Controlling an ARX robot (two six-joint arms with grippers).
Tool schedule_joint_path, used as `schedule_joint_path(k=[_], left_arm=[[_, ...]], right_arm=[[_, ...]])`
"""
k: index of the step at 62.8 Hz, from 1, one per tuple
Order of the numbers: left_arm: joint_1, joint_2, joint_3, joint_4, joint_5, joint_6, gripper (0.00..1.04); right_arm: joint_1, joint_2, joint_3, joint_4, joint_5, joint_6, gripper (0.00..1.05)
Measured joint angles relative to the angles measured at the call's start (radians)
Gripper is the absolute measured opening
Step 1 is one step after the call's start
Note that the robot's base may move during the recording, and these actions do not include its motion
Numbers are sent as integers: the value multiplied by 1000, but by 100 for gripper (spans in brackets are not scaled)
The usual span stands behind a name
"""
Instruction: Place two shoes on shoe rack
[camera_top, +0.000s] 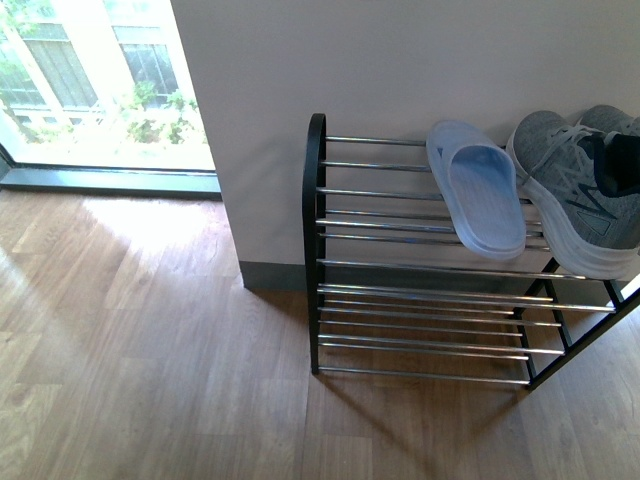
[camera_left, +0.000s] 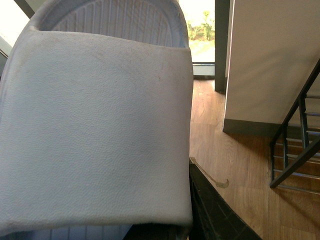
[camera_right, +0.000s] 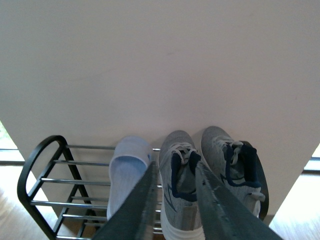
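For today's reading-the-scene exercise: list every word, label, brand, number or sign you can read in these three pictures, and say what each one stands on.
No readable text in any view.
Slide on the rack: a small blue mark near its edge, too small to read.
Sneakers: dark line pattern on the side, no letters legible.
Slide in the left wrist view: plain textured strap, no print.
Wall, floor: no signs.
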Motion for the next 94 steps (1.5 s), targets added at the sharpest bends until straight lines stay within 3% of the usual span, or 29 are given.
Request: schedule_joint_path(k=[6,49,94], left_arm=[[0,0,0,0,0,0,2],[0,0,0,0,0,0,2],[0,0,0,0,0,0,2]], right_arm=[[0,-48,-47,-25,0,-5,2],[0,-540,-102,-433,1,-8,2],[0,-844,-102,-723,1,-9,2]])
